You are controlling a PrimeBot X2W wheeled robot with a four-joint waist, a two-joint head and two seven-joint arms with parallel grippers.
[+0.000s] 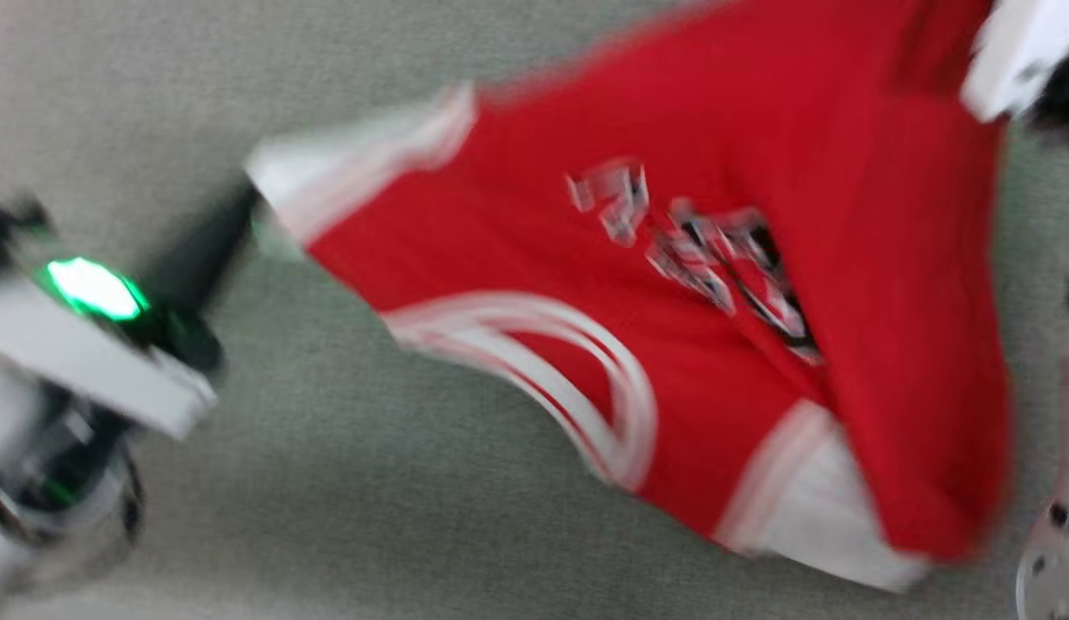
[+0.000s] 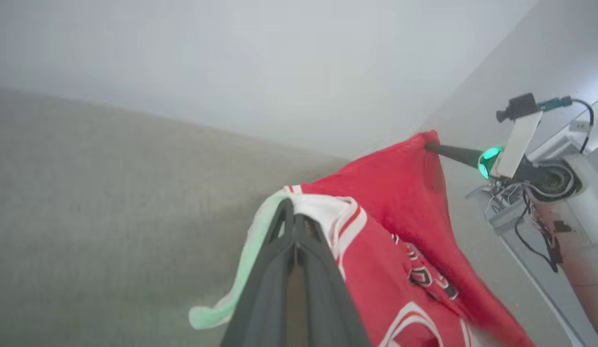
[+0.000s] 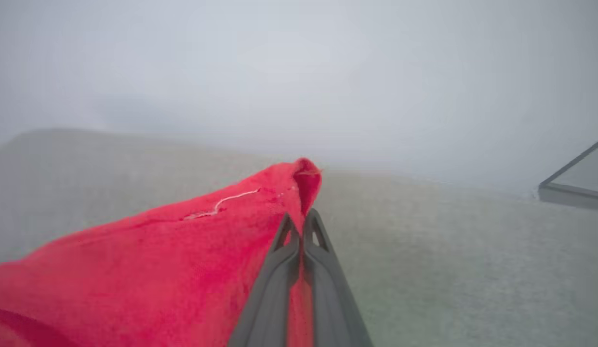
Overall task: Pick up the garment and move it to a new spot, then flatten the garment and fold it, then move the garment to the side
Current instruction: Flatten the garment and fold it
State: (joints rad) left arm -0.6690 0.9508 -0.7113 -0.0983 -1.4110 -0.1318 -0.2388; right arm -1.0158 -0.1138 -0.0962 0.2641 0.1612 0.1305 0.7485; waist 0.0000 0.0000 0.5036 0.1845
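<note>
The garment (image 1: 586, 258), a red jersey with white sleeves, striped trim and black lettering, hangs stretched between my two grippers above a grey-green fabric surface (image 1: 344, 517). In the blurred head view my left gripper (image 1: 251, 207) meets a white sleeve at the left. The left wrist view has that gripper (image 2: 291, 212) shut on the white, striped sleeve of the garment (image 2: 405, 193). Farther off there, my right gripper (image 2: 430, 147) pinches a red corner. In the right wrist view the right gripper (image 3: 301, 219) is shut on a red edge of the garment (image 3: 183, 260), with cloth between the fingers.
The grey-green surface (image 3: 448, 270) spreads wide under and around the garment. A pale wall rises behind it. A flat framed panel (image 3: 578, 183) lies at the right in the right wrist view. My right forearm with its cables (image 2: 559, 193) stands at the right.
</note>
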